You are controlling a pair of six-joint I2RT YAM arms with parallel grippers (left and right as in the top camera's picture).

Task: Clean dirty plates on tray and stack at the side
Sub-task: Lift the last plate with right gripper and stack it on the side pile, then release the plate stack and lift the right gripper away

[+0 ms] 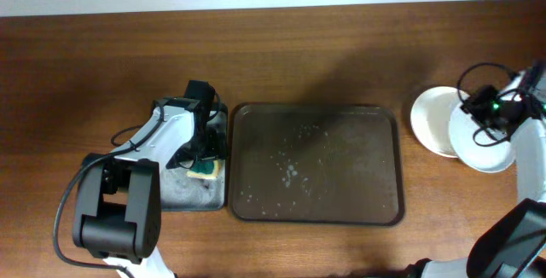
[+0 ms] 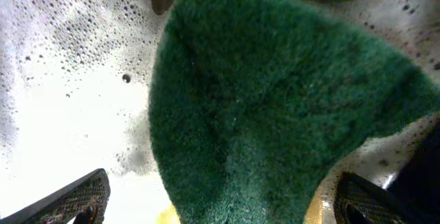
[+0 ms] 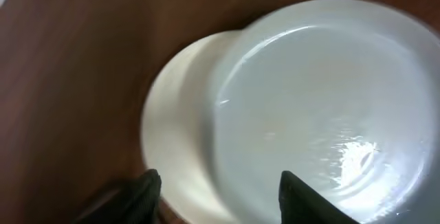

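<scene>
The dark brown tray (image 1: 388, 163) lies mid-table with no plate on it, only wet foamy specks. Right of it on the bare wood, a white plate lies partly over a pale plate; I cannot make out a third. In the right wrist view the white plate overlaps the pale one. My right gripper (image 1: 488, 124) (image 3: 223, 196) hovers open over their overlapping rims. Over the sponge tray, my left gripper (image 1: 203, 154) (image 2: 220, 203) is open, its fingers either side of a green sponge (image 2: 275, 100).
The small black sponge tray (image 1: 183, 194) sits against the big tray's left edge, its floor covered in white foam (image 2: 62, 80). The green-and-yellow sponge (image 1: 206, 170) lies at its right side. Cables run around both arms.
</scene>
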